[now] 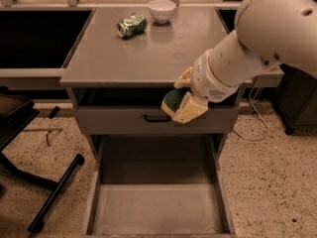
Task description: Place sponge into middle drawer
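One sponge in one gripper above one middle drawer, one can, one bowl

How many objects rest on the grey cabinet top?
2: a crushed green can at the back left and a small white bowl beside it. The white arm may hide more. The gripper, holding the yellow sponge, hangs past the front edge, above the open grey drawer.
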`<state>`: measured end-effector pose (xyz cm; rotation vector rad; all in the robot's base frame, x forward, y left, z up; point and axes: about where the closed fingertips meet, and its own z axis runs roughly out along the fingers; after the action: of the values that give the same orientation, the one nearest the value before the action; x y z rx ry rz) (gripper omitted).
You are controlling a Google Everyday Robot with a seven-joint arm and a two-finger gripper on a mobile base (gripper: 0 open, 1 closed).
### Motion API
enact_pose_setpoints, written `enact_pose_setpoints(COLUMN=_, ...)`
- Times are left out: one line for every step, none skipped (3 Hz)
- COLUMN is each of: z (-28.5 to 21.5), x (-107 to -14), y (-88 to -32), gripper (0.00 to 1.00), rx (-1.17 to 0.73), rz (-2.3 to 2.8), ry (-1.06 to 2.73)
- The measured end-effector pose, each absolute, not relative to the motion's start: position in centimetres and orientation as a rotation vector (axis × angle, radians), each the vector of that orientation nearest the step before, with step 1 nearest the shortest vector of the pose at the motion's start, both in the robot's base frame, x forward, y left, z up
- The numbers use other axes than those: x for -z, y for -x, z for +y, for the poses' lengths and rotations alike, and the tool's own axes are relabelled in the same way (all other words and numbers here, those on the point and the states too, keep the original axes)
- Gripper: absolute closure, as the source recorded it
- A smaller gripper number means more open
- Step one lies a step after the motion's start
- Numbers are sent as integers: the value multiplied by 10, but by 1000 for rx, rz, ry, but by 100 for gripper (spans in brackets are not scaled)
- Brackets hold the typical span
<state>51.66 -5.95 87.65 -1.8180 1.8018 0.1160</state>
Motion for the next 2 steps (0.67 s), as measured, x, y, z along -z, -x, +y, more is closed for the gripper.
enact_pose_setpoints(z=-60, x=-826, y=-508, gripper=100, rx=-203, rz=1832, ry=1716)
enact_pose_setpoints(z=-55, x=-768, y=-486, gripper=100, rx=-297, rz=1876, ry=1585)
